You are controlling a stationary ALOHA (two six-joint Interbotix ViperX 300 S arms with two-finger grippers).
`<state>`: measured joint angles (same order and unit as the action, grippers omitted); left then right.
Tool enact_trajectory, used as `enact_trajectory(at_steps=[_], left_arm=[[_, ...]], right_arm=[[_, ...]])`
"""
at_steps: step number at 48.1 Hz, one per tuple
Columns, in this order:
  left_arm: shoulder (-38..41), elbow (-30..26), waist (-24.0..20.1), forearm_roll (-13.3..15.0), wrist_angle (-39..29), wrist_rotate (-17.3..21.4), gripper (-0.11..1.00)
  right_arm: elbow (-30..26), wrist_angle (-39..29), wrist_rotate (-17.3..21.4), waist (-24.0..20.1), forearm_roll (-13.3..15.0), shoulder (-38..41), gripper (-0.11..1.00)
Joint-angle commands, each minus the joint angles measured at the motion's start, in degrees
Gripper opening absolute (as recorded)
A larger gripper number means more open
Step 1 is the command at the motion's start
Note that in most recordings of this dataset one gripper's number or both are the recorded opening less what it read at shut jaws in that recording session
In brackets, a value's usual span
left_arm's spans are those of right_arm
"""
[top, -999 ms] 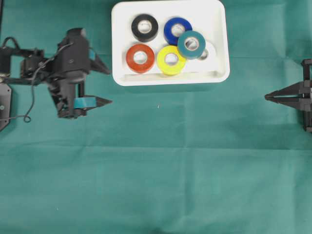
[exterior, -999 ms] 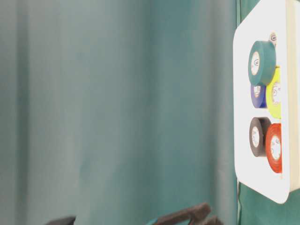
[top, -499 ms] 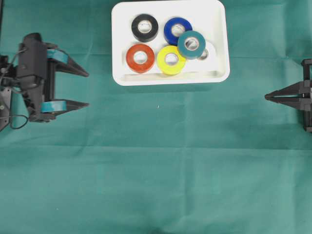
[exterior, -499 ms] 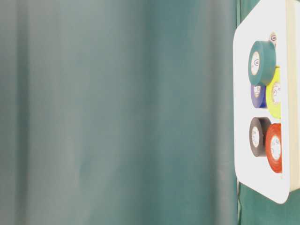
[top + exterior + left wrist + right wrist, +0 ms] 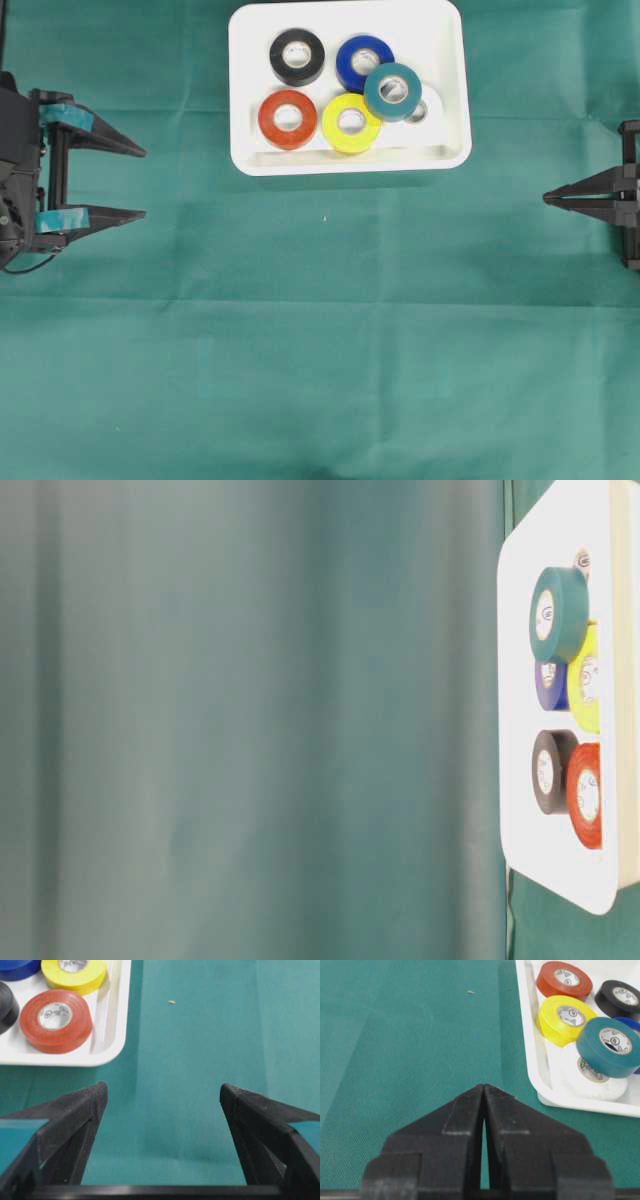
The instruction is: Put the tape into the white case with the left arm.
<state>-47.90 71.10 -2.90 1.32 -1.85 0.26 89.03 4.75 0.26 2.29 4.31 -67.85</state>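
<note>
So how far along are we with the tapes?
It looks finished: six rolls sit in the white case, the teal roll resting on the white roll. Nothing is in hand: the left claw is open and empty. No tape shows on the cloth.

From my seat the table cover (image 5: 330, 340) reads as matt green woven cloth, with a fine weave and soft creases. The white case (image 5: 449, 90) looks like smooth, slightly glossy plastic. The tape rolls, such as the red roll (image 5: 55, 1020) and the yellow roll (image 5: 564, 1019), have smooth, satiny sides and paper-like labels in their cores. The left gripper's fingers (image 5: 75, 1115) show matt, grainy black plastic.
</note>
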Motion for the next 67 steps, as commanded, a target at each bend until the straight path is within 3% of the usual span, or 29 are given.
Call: enact_trajectory(at_steps=[1, 25, 51, 67], left_arm=[[-0.26, -0.26, 0.09, 0.18, 0.62, 0.09, 0.98], [-3.96, 0.62, 1.32, 0.09, 0.26, 3.87, 0.98], [-14.94, 3.25, 1.32, 0.09, -5.98, 3.96, 0.98], [-21.09, 5.89, 1.32, 0.09, -6.15, 4.04, 0.98]], right_arm=[[-0.79, 0.53, 0.0, 0.26, 0.0, 0.44, -0.09], [-0.7, 0.53, 0.0, 0.44, 0.0, 0.44, -0.09], [-0.79, 0.53, 0.0, 0.88, 0.0, 0.44, -0.09], [-0.79, 0.62, 0.0, 0.88, 0.0, 0.44, -0.09]])
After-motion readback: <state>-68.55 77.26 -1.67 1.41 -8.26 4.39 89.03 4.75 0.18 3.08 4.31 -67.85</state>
